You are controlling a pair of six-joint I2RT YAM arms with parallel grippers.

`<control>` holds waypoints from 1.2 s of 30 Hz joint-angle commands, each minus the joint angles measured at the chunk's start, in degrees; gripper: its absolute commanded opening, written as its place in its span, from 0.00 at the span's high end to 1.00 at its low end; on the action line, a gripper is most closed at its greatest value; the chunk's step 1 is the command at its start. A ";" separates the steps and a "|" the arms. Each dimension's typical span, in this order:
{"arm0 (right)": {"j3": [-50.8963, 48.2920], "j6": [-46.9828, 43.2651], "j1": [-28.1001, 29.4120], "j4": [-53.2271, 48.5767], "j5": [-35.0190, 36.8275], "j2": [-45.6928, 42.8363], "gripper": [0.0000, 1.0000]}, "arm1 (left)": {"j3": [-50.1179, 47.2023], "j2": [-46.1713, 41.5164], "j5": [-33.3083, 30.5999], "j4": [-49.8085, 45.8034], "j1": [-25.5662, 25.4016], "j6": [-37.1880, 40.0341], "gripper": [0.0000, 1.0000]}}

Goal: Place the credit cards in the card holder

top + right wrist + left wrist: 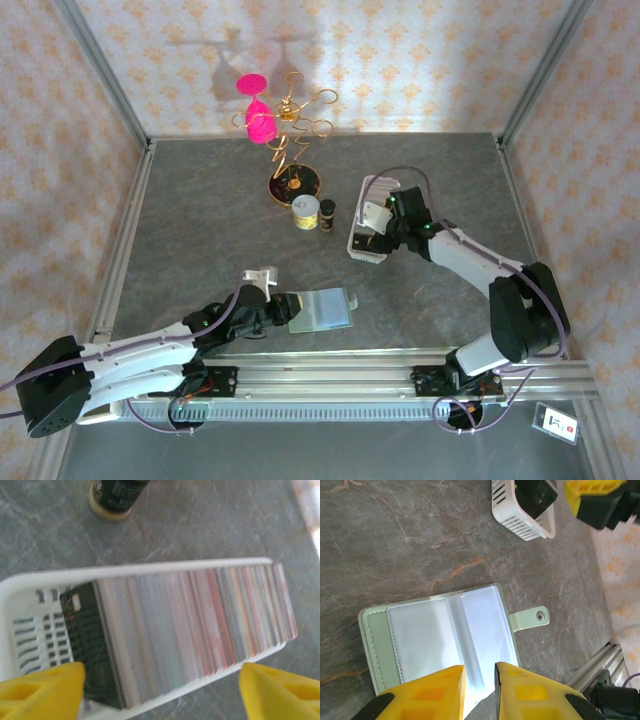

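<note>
Right claw (160, 692) wide astride white tray (150, 570) full of upright credit cards (200, 620)

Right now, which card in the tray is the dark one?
The end card beside the white tray's empty slotted end: near-black, while the other credit cards are pale pink, grey or bluish.

Top camera high at near edge, whole tabletop (200, 200). Left wrist sees white tray (512, 522) afar; right wrist close above it.
</note>
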 commanded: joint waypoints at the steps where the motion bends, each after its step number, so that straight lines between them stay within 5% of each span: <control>1: 3.80 -5.25 -0.03 -0.75 -2.07 2.60 0.12 | -1.59 0.32 1.57 3.12 0.19 -0.30 0.76; 18: 8.20 -9.10 -0.01 -5.95 -3.64 9.43 0.06 | -2.65 0.24 1.65 4.36 0.18 -0.84 0.76; 32: 7.44 -11.88 0.46 -4.05 0.03 12.25 0.13 | -2.21 0.68 1.63 4.00 0.19 -0.51 0.77; 36: 7.11 -12.32 0.46 -3.46 0.19 12.09 0.22 | -2.21 0.70 1.56 3.54 0.15 -0.50 0.77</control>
